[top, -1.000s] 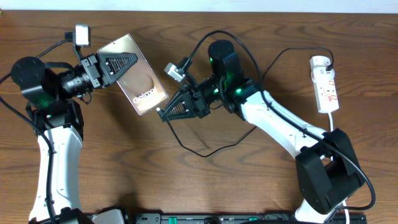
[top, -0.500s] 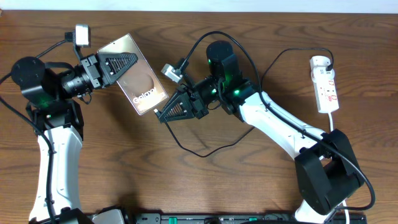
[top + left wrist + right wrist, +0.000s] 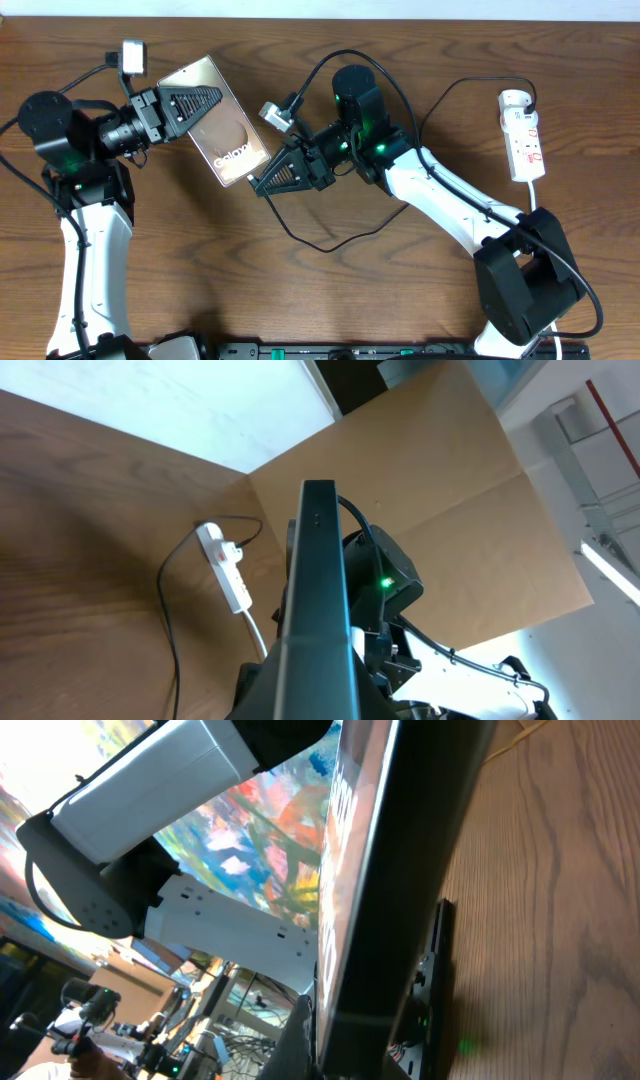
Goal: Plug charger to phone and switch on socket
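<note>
The left gripper has its fingers clenched on the upper end of the phone, one finger lying across the glossy bronze screen, which faces up with its white "Galaxy" lettering readable from overhead. The phone sits over the left-centre of the wooden desk, angled so its free lower end points toward the right arm. The right gripper meets that lower end, fingers clenched on the connector end of the charger, fingertips right at the phone's bottom edge. Whether the connector is seated in the port cannot be told. From under those fingers the thin black cable loops down across the desk, then rises behind the right arm and arcs over to the socket, a white power strip with red markings lying at the far right edge, well apart from the phone. In the left wrist view the phone appears edge-on, with the socket on the desk beyond it.
</note>
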`<state>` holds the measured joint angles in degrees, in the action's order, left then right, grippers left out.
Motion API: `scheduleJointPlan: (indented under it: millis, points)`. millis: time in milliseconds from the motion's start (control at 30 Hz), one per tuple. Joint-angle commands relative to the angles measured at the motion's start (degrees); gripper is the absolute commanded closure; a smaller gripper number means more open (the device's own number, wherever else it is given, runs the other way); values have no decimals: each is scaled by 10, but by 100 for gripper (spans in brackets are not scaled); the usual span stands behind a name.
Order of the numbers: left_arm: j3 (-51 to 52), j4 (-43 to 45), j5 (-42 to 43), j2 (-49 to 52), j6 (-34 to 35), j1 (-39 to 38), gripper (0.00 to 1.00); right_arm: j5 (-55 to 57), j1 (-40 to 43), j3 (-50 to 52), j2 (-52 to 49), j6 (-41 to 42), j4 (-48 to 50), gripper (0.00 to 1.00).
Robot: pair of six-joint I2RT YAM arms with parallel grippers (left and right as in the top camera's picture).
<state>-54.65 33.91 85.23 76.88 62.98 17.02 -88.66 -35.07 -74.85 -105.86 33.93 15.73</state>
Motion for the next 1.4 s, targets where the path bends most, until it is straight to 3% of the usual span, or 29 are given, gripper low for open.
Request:
scheduleJointPlan:
  millis: [0, 1133, 1367]
  points:
    - [-7, 6, 9, -2, -6, -1, 93, -8, -5, -4, 2, 3, 2, 99]
    - [-7, -2, 11, -2, -19, -1, 93, 58, -2, -4, 2, 38, 4, 99]
    - [-7, -2, 18, -2, -19, -1, 93, 63, -2, -4, 2, 75, 57, 99]
